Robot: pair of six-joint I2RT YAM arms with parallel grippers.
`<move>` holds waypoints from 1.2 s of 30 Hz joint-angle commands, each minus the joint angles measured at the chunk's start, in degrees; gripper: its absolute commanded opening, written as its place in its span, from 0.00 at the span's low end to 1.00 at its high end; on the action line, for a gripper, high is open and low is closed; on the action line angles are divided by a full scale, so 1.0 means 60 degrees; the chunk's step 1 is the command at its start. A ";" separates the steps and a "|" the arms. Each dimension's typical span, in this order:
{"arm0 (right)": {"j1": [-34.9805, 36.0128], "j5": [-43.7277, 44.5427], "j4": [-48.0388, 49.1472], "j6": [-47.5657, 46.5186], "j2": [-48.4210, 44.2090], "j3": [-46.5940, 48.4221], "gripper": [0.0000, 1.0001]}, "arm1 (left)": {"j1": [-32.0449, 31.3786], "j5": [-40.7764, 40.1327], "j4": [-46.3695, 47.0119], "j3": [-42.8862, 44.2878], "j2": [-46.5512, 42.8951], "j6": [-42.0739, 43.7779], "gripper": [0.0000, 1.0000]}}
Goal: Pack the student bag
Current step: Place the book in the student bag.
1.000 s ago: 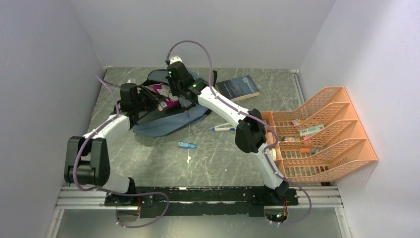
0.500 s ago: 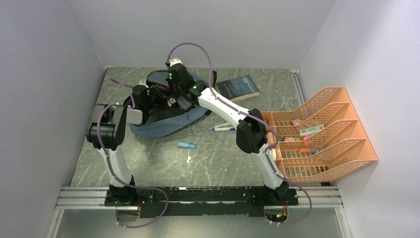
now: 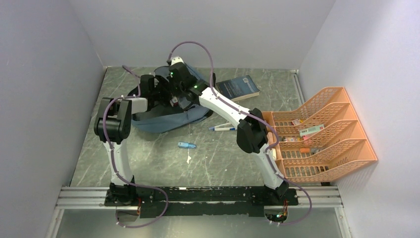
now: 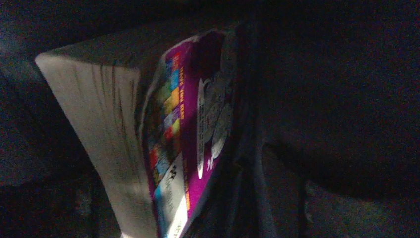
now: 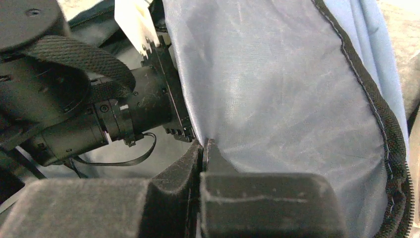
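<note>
The grey-blue student bag [image 3: 166,120] lies at the back of the table with its mouth held up. My right gripper [image 5: 203,145] is shut on the edge of the bag's pale lining [image 5: 277,89], which it pinches between the fingertips. My left arm [image 3: 136,104] reaches in through the opening, and its black wrist [image 5: 124,119] shows beside the lining. The left fingers are hidden inside. In the dark left wrist view a thick book with a purple cover [image 4: 185,144] stands on edge inside the bag, pages to the left.
A dark blue book [image 3: 238,88] lies behind the right arm. Pens [image 3: 222,128], a small blue item [image 3: 186,145] and a white scrap [image 3: 188,159] lie mid-table. An orange mesh tray rack [image 3: 322,134] with small items stands at the right.
My left arm has pushed the purple book from the bag's mouth deep into the bag, its elbow swinging up and back. The right gripper has kept hold of the flap.
</note>
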 commanded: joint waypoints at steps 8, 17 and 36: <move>0.0129 0.0216 0.0263 -0.0262 -0.0458 -0.0145 0.00 | 0.0265 -0.0584 -0.4452 0.1129 -0.0741 0.2002 0.98; 0.0040 0.0344 0.0295 -0.0362 -0.0237 -0.0115 0.00 | 0.1088 -0.1348 -0.6612 0.0720 -0.2532 0.3489 0.98; 0.0012 -0.1728 0.0539 -0.1696 0.0127 -0.0330 0.11 | 0.1858 -0.2239 -0.7222 0.0222 -0.6283 0.4546 0.96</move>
